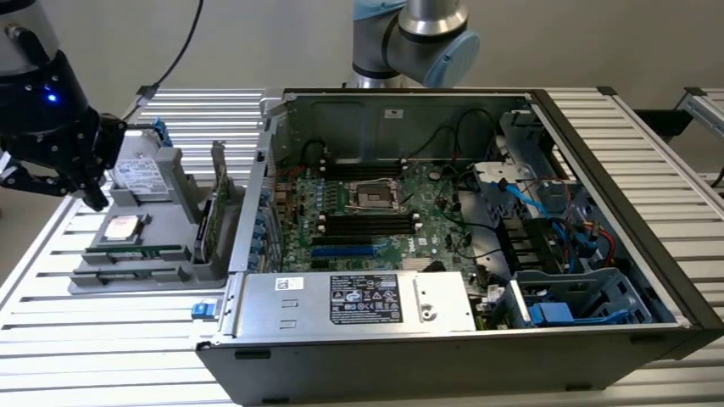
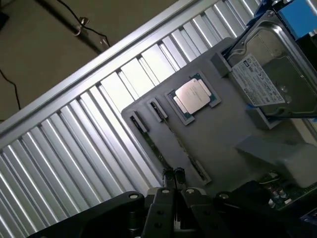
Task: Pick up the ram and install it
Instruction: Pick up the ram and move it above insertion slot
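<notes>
Your tool (image 1: 97, 200) hangs over the gray tray (image 1: 125, 275) at the exterior view's left side of the tabletop (image 1: 114, 339), fingertips pressed together w/ nothing between them. The ram (image 1: 142, 252) isn't held: it sits on edge in a tray slot just next to the CPU (image 1: 122, 227), w/ the hard drive (image 1: 142, 174) further back, and in the wrist view the tool tips are right by one end of the ram (image 2: 181, 144). The open PC case (image 1: 453, 356) w/ its motherboard (image 1: 430, 203) lies to the exterior view's right of the tray.
</notes>
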Robot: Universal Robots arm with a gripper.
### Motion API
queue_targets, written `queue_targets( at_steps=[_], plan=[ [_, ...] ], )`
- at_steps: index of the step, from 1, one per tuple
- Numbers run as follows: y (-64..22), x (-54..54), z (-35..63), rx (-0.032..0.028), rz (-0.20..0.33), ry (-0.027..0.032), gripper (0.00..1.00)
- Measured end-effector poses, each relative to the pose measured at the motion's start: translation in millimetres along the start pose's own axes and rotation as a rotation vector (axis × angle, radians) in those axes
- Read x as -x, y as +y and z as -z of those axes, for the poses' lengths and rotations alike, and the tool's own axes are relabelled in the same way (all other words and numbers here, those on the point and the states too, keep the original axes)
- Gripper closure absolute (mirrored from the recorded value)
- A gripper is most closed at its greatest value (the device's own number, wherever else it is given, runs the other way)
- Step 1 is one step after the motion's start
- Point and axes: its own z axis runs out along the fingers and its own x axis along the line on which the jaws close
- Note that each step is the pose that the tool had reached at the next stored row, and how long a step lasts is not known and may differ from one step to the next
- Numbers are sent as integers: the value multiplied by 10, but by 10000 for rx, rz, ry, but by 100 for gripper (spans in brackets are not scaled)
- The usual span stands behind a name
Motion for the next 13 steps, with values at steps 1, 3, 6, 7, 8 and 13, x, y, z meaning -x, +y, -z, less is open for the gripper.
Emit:
queue_targets(
  at_steps=[1, 3, 6, 7, 8, 13],
  plan=[
    [0, 0, -4, -36, 185, -6, 90],
    [-1, 1, -11, -109, 549, -17, 90],
    [-2, 1, -22, -214, 1092, -33, 90],
    [-2, 1, -26, -242, 1270, -33, 90],
    [-3, 2, -32, -263, 1456, -31, 90],
    [-4, 3, -59, -333, 2369, -5, 90]
  ],
)
